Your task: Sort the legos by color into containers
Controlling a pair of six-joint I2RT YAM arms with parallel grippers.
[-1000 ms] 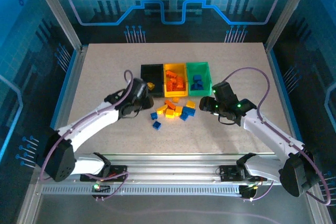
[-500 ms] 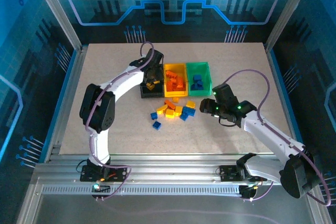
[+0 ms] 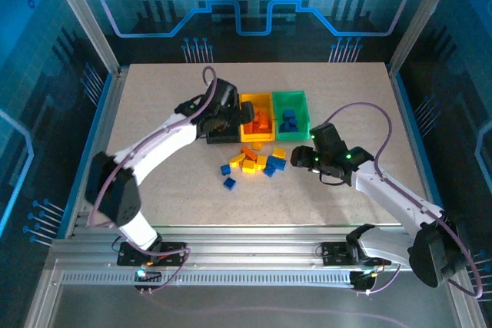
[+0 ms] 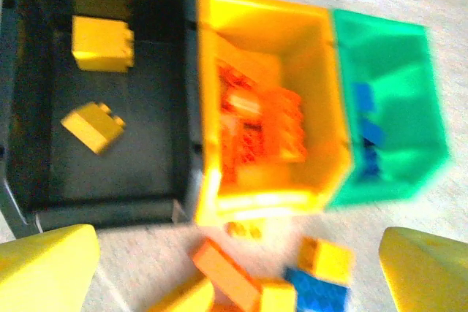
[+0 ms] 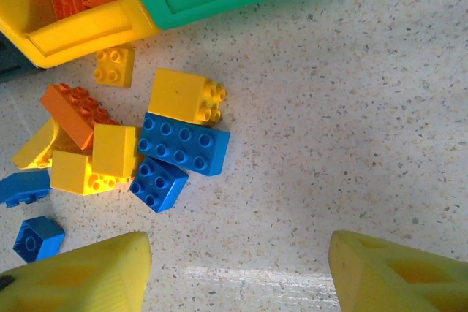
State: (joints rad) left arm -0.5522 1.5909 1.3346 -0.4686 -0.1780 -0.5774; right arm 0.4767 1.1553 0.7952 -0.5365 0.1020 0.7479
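Since a second ago the left arm has swung from the loose bricks up to the containers. The left gripper (image 4: 235,272) now stands wide and empty at the front of the black bin (image 4: 102,213), where two yellow legos (image 4: 102,43) lie. Orange bricks sit in the yellow bin (image 4: 263,202), blue ones in the green bin (image 4: 398,180). The right gripper (image 5: 238,275) hangs part-spread, holding nothing, beside the unsorted pile (image 5: 179,140) on the bench (image 5: 329,107). Those bricks touch one another, so a grasp could drag along a neighbour of the wrong colour. No writing or brand is legible.
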